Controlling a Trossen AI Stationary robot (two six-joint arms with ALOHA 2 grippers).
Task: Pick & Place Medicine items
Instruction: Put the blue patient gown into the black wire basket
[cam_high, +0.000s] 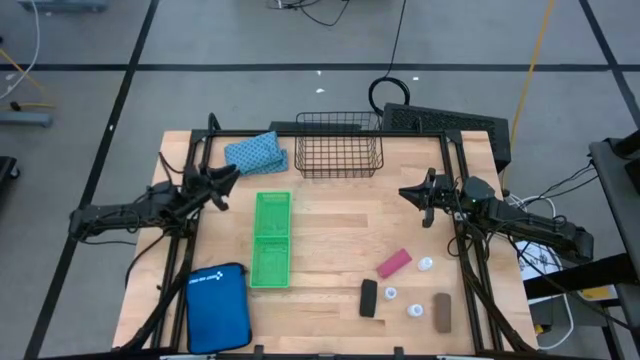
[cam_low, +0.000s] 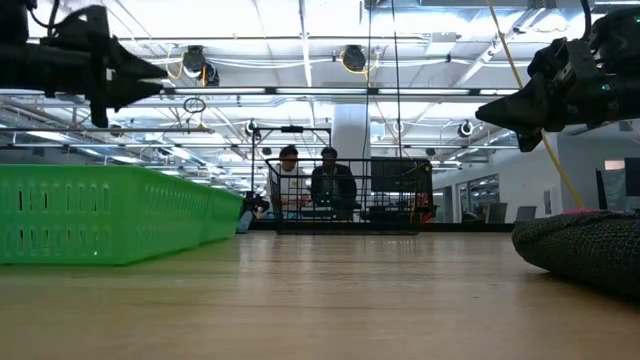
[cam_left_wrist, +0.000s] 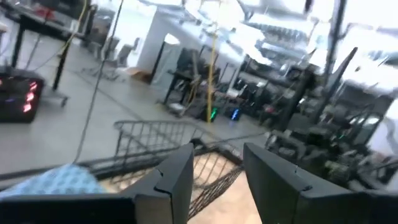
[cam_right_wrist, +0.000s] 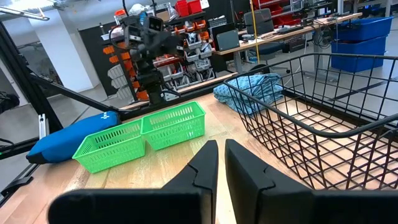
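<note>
Right hand: fingers nearly closed, empty, raised beside black wire basket. Left hand: narrowly parted, empty. Risk: 3 tiny white round bottles rolling if nudged.

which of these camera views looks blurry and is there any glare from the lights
Left wrist view: smeared throughout, the wire basket and the room behind soft, bright ceiling washed out. Right wrist view: sharp on the green tray. Low view: ceiling lamps glare, and the dark object nearest the lens is fairly sharp. High view: evenly lit, the pink piece crisp.
</note>
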